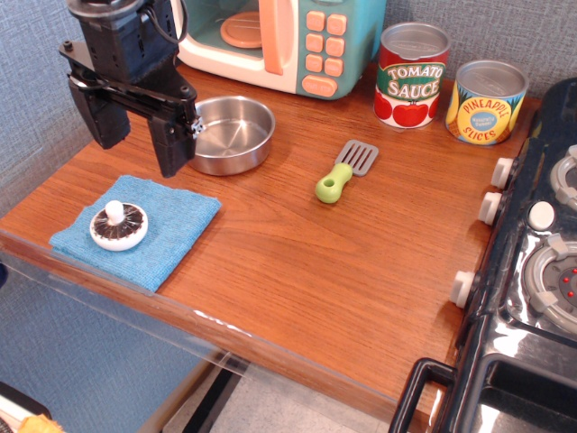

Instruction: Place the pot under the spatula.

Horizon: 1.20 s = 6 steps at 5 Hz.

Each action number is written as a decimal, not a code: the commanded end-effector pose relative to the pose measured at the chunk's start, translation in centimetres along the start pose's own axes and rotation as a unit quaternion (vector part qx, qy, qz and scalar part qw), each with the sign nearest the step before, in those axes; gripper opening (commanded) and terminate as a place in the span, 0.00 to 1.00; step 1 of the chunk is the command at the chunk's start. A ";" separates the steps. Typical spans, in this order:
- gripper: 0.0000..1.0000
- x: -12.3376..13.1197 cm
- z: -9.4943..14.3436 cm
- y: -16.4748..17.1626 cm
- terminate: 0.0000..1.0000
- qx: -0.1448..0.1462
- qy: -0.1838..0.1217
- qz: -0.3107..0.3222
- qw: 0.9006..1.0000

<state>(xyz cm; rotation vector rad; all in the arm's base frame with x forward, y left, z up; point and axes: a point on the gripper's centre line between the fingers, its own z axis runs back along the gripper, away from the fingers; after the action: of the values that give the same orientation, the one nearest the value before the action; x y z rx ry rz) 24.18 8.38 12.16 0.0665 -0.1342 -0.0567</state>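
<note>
Your end effector [144, 144] hung with its two black fingers [171, 144] spread apart and nothing between them, tips down well above the bench [297, 262]. The pot [232, 134] sat just to the right of the nearer finger; you could not tell from this view whether there was any real contact at the left rim. The spatula [346, 170] lay well off to the right of the end effector, flat on the wood, its grey slotted head pointing away and its lime-green handle toward you. The pot looked like thin, stiff, polished steel, so you should have expected it to be light and slippery, quick to skate on the smooth bench if nudged sideways; the upright rim wall was the likeliest place to pinch, one finger inside and one outside. The wire handle could not be made out at all, presumably hidden behind the end effector, so you could not count on it. Beyond the pot stood a toy microwave [279, 41], cut off at the top edge. Below the end effector a blue cloth [171, 230] carried a mushroom [118, 225], clear of the path.
</note>
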 end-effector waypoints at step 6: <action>1.00 13.4 -9.0 -1.1 0.00 -0.009 0.019 0.038 0.999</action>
<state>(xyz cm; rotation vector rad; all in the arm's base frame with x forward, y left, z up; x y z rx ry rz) 37.98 6.75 3.16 0.0322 -0.0448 0.0206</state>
